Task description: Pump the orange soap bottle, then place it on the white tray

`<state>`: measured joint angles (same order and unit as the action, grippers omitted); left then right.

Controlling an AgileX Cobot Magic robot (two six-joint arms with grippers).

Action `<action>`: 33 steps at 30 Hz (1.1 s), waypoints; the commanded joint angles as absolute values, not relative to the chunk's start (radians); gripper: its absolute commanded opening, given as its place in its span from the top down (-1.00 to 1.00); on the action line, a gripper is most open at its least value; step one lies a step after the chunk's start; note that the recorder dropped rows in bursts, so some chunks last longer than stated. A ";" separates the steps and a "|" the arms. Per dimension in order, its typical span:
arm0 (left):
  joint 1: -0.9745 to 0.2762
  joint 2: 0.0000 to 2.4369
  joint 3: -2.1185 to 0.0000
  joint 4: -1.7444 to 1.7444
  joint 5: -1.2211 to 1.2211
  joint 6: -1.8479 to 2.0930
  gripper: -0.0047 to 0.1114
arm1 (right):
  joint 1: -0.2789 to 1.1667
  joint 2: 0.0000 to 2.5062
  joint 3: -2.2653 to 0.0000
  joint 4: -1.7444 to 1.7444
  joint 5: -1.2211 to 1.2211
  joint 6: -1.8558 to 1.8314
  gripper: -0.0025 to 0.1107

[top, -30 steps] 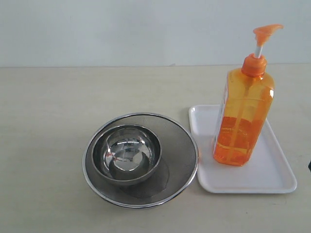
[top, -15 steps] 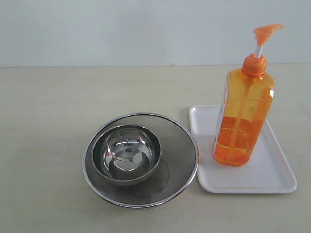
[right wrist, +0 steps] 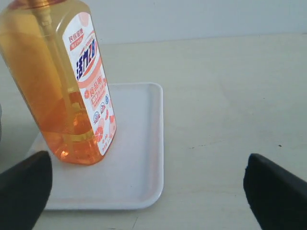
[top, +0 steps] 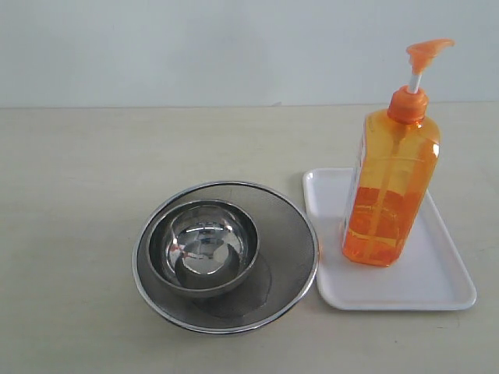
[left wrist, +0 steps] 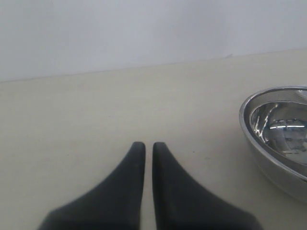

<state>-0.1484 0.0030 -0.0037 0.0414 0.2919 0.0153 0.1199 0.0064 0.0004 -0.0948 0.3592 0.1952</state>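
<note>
step: orange soap bottle (top: 391,187) already stands upright on white tray (top: 437,280), right of exterior frame; placing looks done, likely end of task
pump: pump head (top: 427,51) up, upper right; can't tell whether it was pressed
left fingers (left wrist: 132,163): nearly closed, thin gap, holding nothing, well above bare desk (top: 78,171); steel bowl (top: 203,245) at right edge of left wrist frame
right fingers (right wrist: 268,187): spread wide, empty, tips in both lower corners of right wrist frame; bottle upper left there, not touched
other: bowl sits inside mesh strainer (top: 292,249), lower centre, just beside tray
next: probably nothing, just stay clear of the bottle; if a pump is still owed, press straight down on the head, steadying the body
change: dark sliver at right edge of exterior frame 1.0 s ago is gone; bottle, tray and strainer unmoved
</note>
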 commanded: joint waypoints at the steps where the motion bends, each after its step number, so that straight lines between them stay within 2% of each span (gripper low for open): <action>1: -0.145 0.000 0.000 0.034 0.292 0.020 0.83 | 0.113 0.000 0.000 -0.099 0.358 0.192 -0.88; 33: -0.145 0.000 0.000 0.034 0.292 0.020 0.83 | 0.063 0.000 0.000 -0.103 0.363 0.180 -0.88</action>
<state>-0.1484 0.0030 -0.0037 0.0414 0.2919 0.0153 0.0694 0.0064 0.0004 -0.0948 0.3612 0.1847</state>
